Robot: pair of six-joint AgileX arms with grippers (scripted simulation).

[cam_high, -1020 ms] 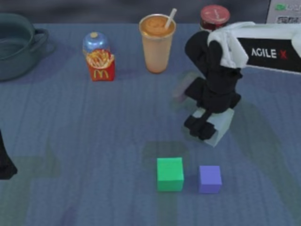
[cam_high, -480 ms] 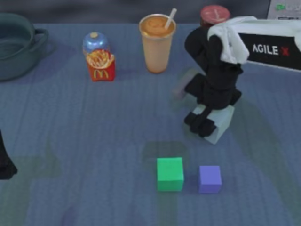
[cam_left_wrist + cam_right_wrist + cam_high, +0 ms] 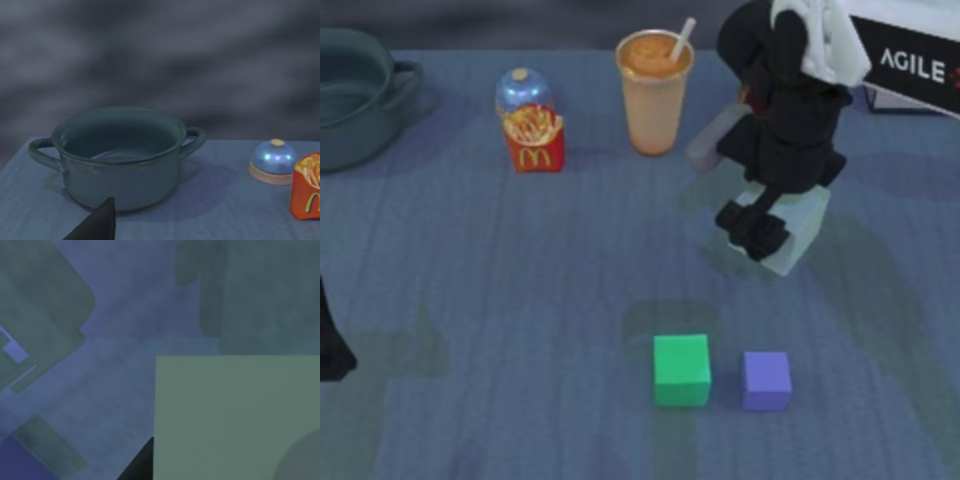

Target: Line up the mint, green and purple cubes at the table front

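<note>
Top view: the right gripper (image 3: 757, 228) has risen and drawn back toward twelve o'clock since a second ago, and the large pale mint matte cube (image 3: 800, 232) has come up with it. The black fingers sit closed against the cube's sides, and the cube hangs clear of the broad blue-grey woven-cloth table (image 3: 520, 280), its shadow lying apart from it on the cloth. I judge the lift done and the carry to the front still ahead. The medium vivid green cube (image 3: 681, 370) and the small violet-purple cube (image 3: 766, 380) rest just beside each other near the six o'clock edge, unmoved from the earlier frames; the free slot lies at nine o'clock of the green one. At the rear, the orange drink cup with a straw (image 3: 654, 92), the red carton of fries (image 3: 533, 138) and the blue dome bell (image 3: 523, 89) stand as before. The red-lidded jar seen earlier is now hidden behind the arm. The left arm (image 3: 332, 345) is parked at the nine o'clock edge.

Left wrist view: a dark teal two-handled pot (image 3: 117, 155) fills the middle; only one dark fingertip shows, so I cannot tell how that gripper's fingers are set.

Right wrist view: the mint cube's flat face fills the lower part, close to the camera, with the cloth far below.
</note>
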